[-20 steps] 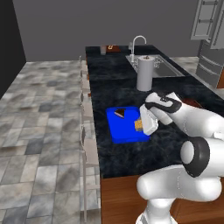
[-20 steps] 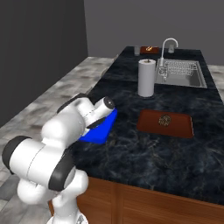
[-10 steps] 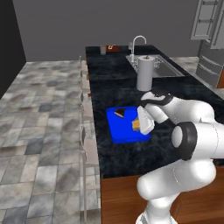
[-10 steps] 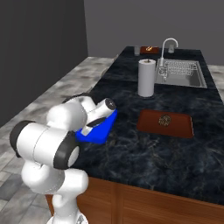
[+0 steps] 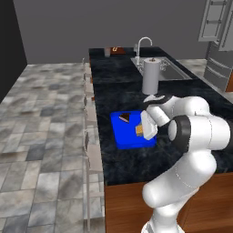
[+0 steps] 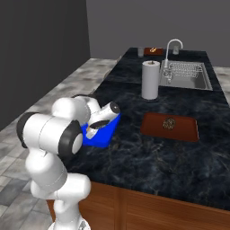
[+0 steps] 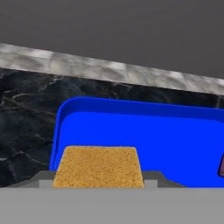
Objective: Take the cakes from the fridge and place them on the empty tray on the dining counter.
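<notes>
Orange-tan cake: we are seeing the small orange-tan square block [image 7: 99,166] low in the centre of the hand view, between the finger tips; in the left base view it [image 5: 139,130] is sitting at the right of centre, over the tray's right part. Whether it is resting on the floor or just above it, we cannot tell.
Brown cake: the dark brown wedge slice [image 5: 125,118] is lying in the upper left part of the tray, apart from the block.
Tray: the bright blue flat rectangular tray with rounded corners [image 5: 124,137] is lying in the middle of the left base view, on the long black marbled stone counter [image 5: 123,86], near its left edge.
Gripper: we are seeing the white two-finger gripper [image 5: 142,130] reaching over the tray's right edge; its jaws are standing part-way apart with the block between them, and we cannot tell whether they are pressing on it.
Change: compared with a second ago, the arm's elbow is swinging away from the camera and higher, while the hand is staying over the tray; the block is moving a little left, further in over the tray.
Meaning: we are judging that the second cake is being delivered, so only letting go and backing off remain.
Surroundings: a white paper-towel roll [image 5: 150,76] is standing above centre; a reddish-brown square board [image 6: 170,126] is lying right of centre in the right base view.
</notes>
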